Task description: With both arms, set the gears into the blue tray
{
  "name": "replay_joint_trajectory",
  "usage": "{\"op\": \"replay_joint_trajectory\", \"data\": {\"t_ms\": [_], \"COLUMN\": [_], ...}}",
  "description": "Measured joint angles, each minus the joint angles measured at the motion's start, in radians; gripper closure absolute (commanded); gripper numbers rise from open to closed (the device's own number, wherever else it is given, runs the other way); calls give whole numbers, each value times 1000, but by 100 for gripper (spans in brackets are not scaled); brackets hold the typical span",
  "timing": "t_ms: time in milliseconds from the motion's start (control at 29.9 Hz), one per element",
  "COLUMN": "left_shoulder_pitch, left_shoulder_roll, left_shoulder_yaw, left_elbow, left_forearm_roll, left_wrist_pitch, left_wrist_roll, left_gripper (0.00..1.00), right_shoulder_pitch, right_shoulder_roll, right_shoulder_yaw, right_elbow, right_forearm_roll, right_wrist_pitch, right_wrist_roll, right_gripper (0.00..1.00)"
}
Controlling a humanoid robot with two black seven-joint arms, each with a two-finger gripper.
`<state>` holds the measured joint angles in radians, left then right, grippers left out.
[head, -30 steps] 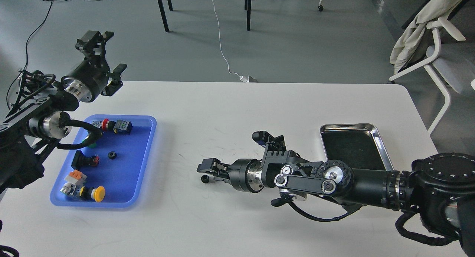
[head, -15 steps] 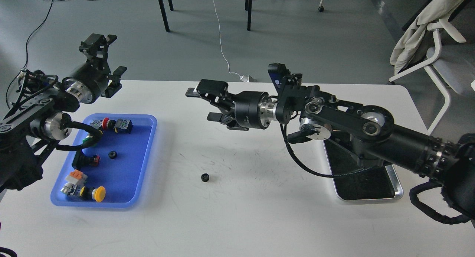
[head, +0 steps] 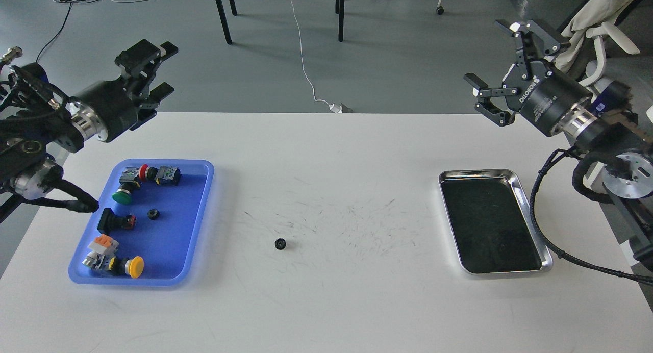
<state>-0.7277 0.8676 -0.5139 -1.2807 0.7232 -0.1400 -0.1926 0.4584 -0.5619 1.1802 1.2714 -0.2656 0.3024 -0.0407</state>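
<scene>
Arms raised at table's far corners, left gripper (head: 158,67) and right gripper (head: 497,62) jaws apart, empty.

1. This looks like a robotics lab or test room, not a home.
2. A plain white table (head: 326,271) with a scuffed top serves as a workbench.
3. Two black arms with silver joints and bundled cables reach in from the sides; the right gripper (head: 497,67) bears the maker's name ROBOTIQ.
4. On the table lie industrial parts: push-buttons (head: 127,265) sorted in a blue tray (head: 204,200), a gear (head: 279,244), and a steel tray (head: 530,210).
5. The floor (head: 408,62) is bare grey, with loose cables (head: 306,72) trailing across it.
6. Black furniture legs (head: 222,14) and a white chair (head: 607,87) draped with cloth stand behind.
</scene>
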Motion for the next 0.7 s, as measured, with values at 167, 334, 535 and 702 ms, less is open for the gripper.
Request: {"op": "replay_joint_trajectory", "data": {"t_ms": [167, 334, 535, 702], "left_shoulder_pitch": [9, 11, 23, 91], "left_shoulder_roll": [103, 111, -29, -176], "left_shoulder_yaw": [109, 170, 197, 227], "left_elbow": [-208, -333, -358, -308], "left_forearm_roll": [274, 612, 1052, 1354], "left_wrist_pitch": [83, 139, 185, 220], "left_wrist_roll": [-2, 6, 10, 18], "left_gripper": [2, 2, 2, 2], "right_shoulder_pitch": [-185, -338, -398, -402], "right_shoulder_roll": [-1, -1, 10, 20], "right_shoulder_yaw": [178, 282, 308, 308], "right_elbow": [0, -8, -9, -26], "right_forearm_roll": [125, 192, 219, 221], "right_wrist_pitch": [57, 128, 170, 173], "right_wrist_roll": [11, 51, 69, 70], "right_gripper": [0, 0, 0, 0]}}
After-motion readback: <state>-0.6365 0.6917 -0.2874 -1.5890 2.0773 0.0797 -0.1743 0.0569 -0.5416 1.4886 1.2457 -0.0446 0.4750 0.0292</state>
